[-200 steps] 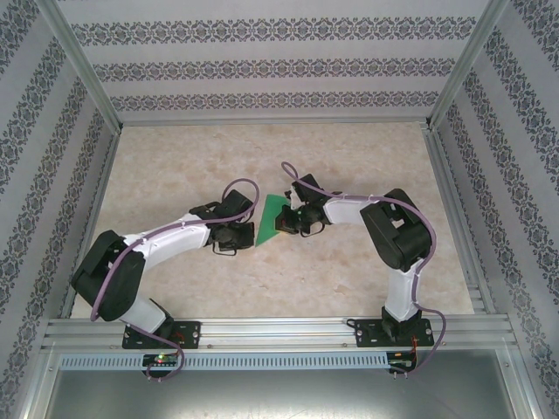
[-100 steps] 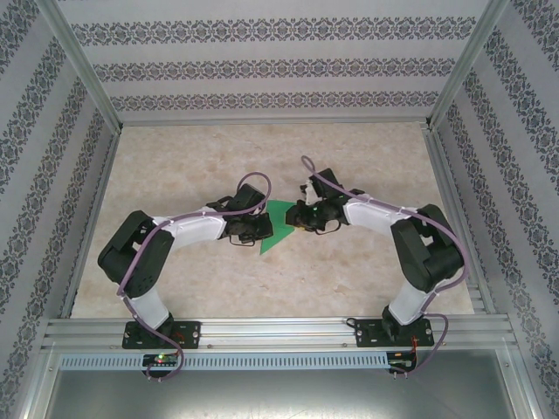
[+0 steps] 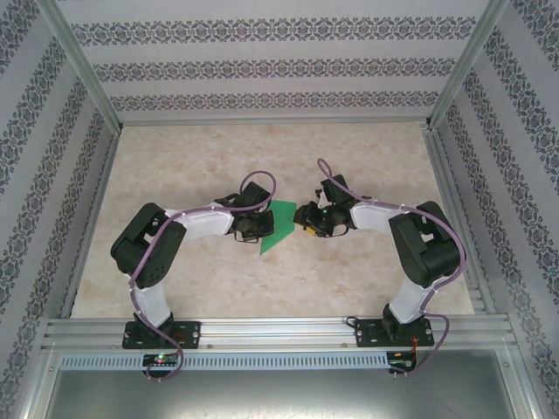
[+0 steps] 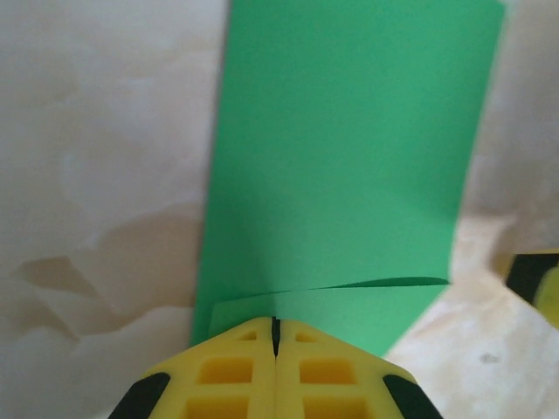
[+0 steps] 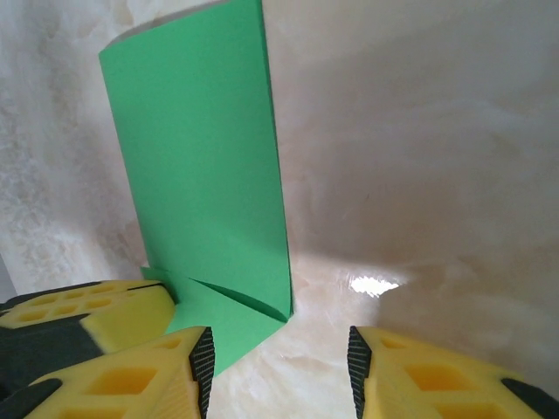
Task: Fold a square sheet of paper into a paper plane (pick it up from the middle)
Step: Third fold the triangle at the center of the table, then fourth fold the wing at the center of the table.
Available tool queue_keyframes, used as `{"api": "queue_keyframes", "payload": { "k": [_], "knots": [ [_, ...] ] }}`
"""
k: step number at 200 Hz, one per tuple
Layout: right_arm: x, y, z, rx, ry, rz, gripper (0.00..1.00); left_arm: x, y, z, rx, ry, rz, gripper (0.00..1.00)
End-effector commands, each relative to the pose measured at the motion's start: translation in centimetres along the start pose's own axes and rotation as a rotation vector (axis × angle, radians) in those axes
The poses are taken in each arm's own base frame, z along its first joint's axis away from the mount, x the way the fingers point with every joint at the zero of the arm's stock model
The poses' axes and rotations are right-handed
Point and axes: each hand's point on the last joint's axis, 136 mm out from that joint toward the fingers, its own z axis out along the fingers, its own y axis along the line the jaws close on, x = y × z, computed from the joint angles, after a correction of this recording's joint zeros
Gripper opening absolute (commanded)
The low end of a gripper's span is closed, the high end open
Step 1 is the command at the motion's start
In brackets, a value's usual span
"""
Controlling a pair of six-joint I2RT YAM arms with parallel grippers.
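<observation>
The left gripper (image 3: 252,225) is clenched on the 9 o'clock edge of the paper (image 3: 278,229), mid-table (image 3: 175,157). The paper looks light, limp and easily creased, so it is probably best pinched along a folded edge. At its 3 o'clock the right gripper (image 3: 306,218) gapes, released.

In the middle of the bench (image 3: 218,157) the square sheet of paper (image 3: 276,223) sits between the two arms. The left gripper (image 3: 260,227) is at its left edge, pinched onto it, with the folded layers running away from it. The right gripper (image 3: 303,218) is just beside its right edge, spread apart, and a corner of the sheet lies just ahead of the gap.
</observation>
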Motion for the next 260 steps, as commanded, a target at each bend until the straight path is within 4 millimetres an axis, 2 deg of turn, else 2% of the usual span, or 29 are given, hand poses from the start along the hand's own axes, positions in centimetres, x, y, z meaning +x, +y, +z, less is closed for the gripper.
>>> {"api": "queue_keyframes", "payload": {
  "k": [1, 48, 87, 144, 202, 260],
  "knots": [
    [0.2, 1.2, 0.5, -0.028, 0.013, -0.007, 0.46, -0.3, 1.7, 0.0, -0.087, -0.011, -0.039, 0.01],
    [0.8, 1.4, 1.4, -0.003, 0.033, -0.002, 0.43, 0.6, 3.9, 0.1, -0.166, -0.004, -0.09, 0.0],
    [1.1, 2.1, 2.0, -0.023, 0.054, 0.005, 0.41, 1.2, 4.3, 0.5, -0.166, 0.013, -0.099, 0.0],
    [1.3, 3.0, 2.5, -0.056, 0.074, 0.01, 0.34, 1.3, 4.0, 0.6, -0.153, 0.024, -0.096, 0.0],
    [1.6, 3.9, 3.0, -0.142, 0.101, 0.05, 0.33, 1.2, 3.8, 0.4, -0.146, 0.023, -0.091, 0.0],
    [1.9, 3.8, 3.8, -0.17, 0.129, 0.065, 0.29, 0.4, 2.6, -0.9, -0.118, 0.002, -0.049, 0.02]
  ]
}}
